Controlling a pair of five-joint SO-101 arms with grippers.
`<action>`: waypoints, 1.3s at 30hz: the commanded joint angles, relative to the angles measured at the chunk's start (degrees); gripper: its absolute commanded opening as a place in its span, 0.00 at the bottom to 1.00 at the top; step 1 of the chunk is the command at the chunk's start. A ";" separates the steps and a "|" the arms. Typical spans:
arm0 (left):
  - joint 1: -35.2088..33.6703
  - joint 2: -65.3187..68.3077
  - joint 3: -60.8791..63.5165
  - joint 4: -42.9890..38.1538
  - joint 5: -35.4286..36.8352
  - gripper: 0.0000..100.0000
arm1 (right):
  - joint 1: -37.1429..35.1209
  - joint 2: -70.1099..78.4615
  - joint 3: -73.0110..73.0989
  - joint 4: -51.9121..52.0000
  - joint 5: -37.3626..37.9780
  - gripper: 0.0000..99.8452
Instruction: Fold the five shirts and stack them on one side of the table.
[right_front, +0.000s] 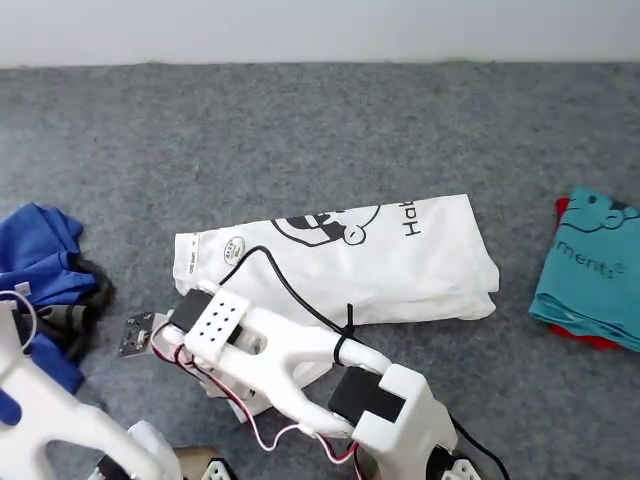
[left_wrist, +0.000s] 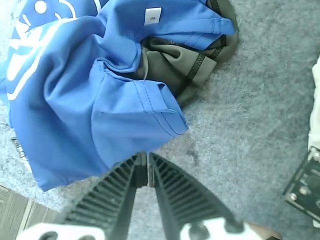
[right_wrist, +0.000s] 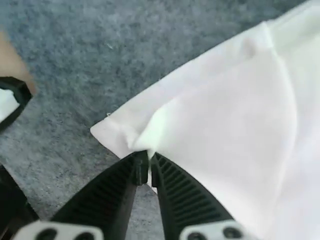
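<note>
The folded white shirt with black print and lettering (right_front: 340, 262) lies on the grey desk (right_front: 300, 130), long axis left to right, printed neck label (right_front: 233, 248) at its left end. The right end effector (right_wrist: 143, 169) pinches its near-left corner. The left end effector (left_wrist: 147, 172), closed on nothing, hangs beside the crumpled blue shirt (left_wrist: 75, 100); its white tag (left_wrist: 152, 16) is unreadable. A folded teal shirt (right_front: 590, 265) lies far right.
</note>
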 joint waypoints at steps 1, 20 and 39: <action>0.00 -1.14 1.54 -1.85 -0.44 0.02 | -0.48 -0.48 -4.13 2.77 0.44 0.01; 0.00 -1.14 2.42 -3.52 -0.35 0.02 | -4.62 -1.01 -6.42 10.68 -0.18 0.13; 2.64 -1.14 2.33 -5.80 -0.35 0.02 | -2.15 -7.96 4.84 7.87 1.58 0.19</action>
